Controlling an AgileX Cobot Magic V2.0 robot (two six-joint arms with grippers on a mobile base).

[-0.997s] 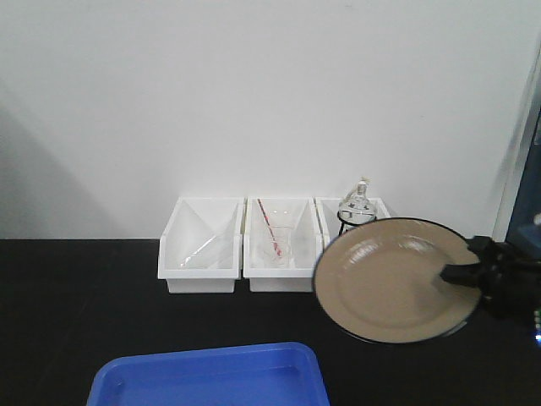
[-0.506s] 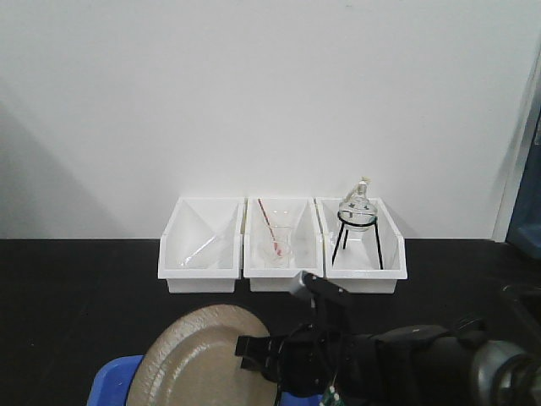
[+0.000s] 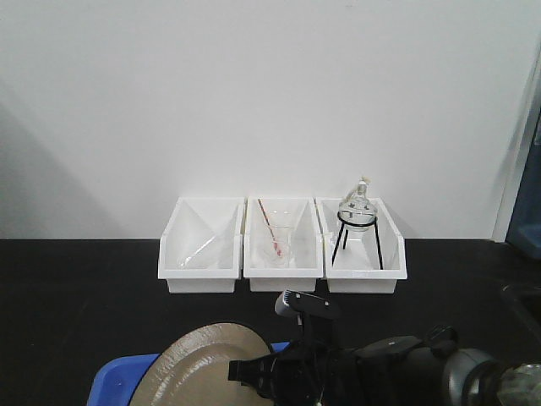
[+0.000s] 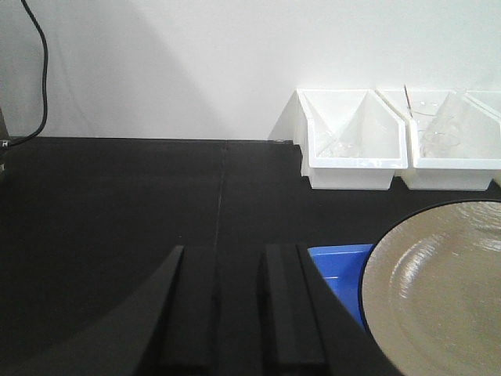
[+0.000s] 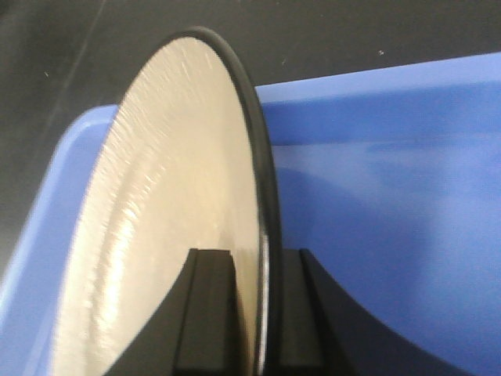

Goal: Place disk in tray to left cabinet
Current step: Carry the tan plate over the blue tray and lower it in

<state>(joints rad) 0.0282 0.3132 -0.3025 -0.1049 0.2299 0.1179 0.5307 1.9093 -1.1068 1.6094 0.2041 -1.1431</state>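
The disk (image 3: 199,365), a tan plate with a thin black rim, is held tilted over the blue tray (image 3: 117,381) at the bottom of the front view. My right gripper (image 3: 254,372) is shut on the disk's right rim. In the right wrist view the gripper (image 5: 254,313) pinches the rim of the disk (image 5: 172,219), one finger on each face, above the tray's floor (image 5: 391,196). My left gripper (image 4: 239,313) is open and empty over the black table, just left of the tray (image 4: 340,266) and the disk (image 4: 438,290). The cabinet is out of view.
Three white bins (image 3: 199,245) (image 3: 281,245) (image 3: 363,249) stand in a row against the white wall; the right one holds a glass flask on a black tripod (image 3: 357,213). A black cable (image 4: 39,78) hangs at the far left of the left wrist view.
My right gripper has carried the disk from the right side of the table leftward and down over the blue tray. In the last half second it has shifted slightly down and left.
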